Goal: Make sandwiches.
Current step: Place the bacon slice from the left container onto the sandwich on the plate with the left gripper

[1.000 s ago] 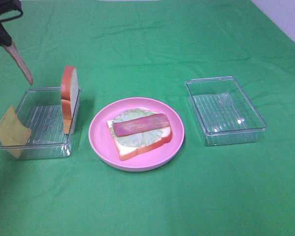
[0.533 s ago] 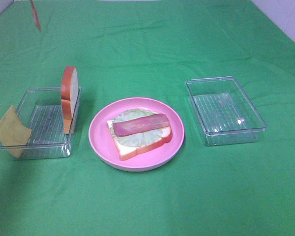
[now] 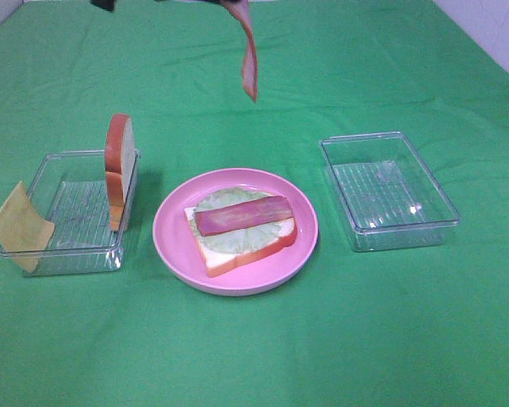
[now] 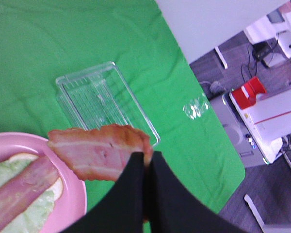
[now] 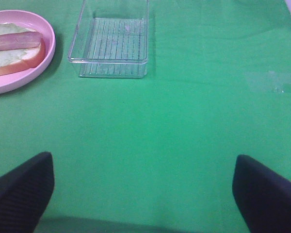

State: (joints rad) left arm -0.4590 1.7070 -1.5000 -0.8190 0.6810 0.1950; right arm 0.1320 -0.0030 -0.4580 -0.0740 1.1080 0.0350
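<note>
My left pincer [image 4: 146, 162] pinches a wavy, streaky bacon strip [image 4: 94, 153] by one end. My right pincer [image 5: 143, 187] gapes wide.

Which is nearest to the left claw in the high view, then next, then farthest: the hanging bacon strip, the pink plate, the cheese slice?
1. The hanging bacon strip, pinched in the left claw, top centre.
2. The pink plate, centre, below it.
3. The cheese slice, far left.

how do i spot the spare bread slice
Start at the pink plate. The clear tray left of it holds a bread slice standing on edge by the wall nearest the plate. Unlike the yellow cheese opposite, it has an orange-brown crust.
</note>
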